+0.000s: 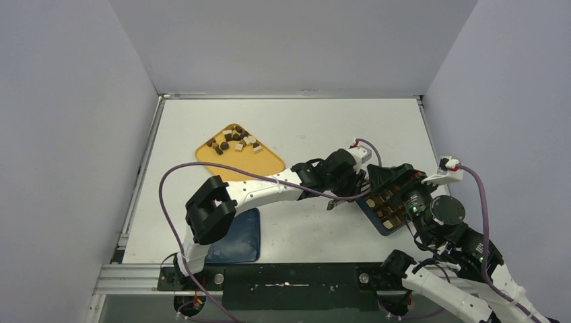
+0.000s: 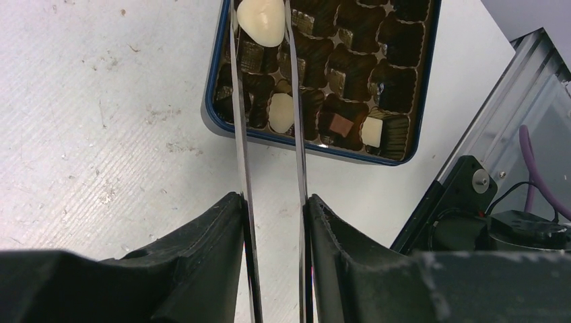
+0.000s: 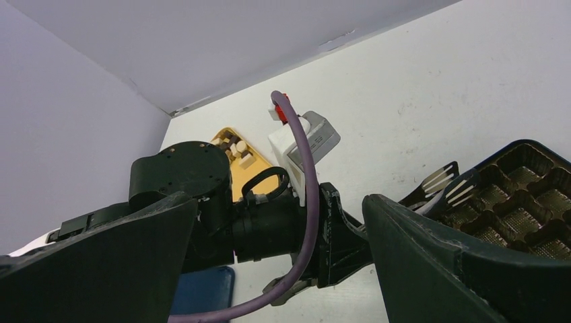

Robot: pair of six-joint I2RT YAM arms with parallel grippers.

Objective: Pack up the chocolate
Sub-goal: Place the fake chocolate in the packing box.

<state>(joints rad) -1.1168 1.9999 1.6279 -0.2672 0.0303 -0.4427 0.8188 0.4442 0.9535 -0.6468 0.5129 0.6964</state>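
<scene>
My left gripper (image 2: pixel 275 202) is opening on the long metal tongs (image 2: pixel 244 134), easing off both arms. A cream-white chocolate (image 2: pixel 261 21) sits between the tong tips, over the dark blue box (image 2: pixel 214 120) with its brown moulded cups. Three pieces lie in the near cups: a cream one (image 2: pixel 281 111), a brown square (image 2: pixel 340 124) and a cream square (image 2: pixel 372 131). Loose chocolate (image 1: pixel 234 141) is piled on the yellow tray (image 1: pixel 266 165). My right gripper (image 3: pixel 281 202) stands open beside the box (image 3: pixel 532 195), nothing between its fingers.
A blue lid (image 1: pixel 242 235) lies on the table by the left arm's base. The left arm reaches across the middle toward the box (image 1: pixel 387 229), with its purple cable looping over the table. Walls close in the left, back and right sides.
</scene>
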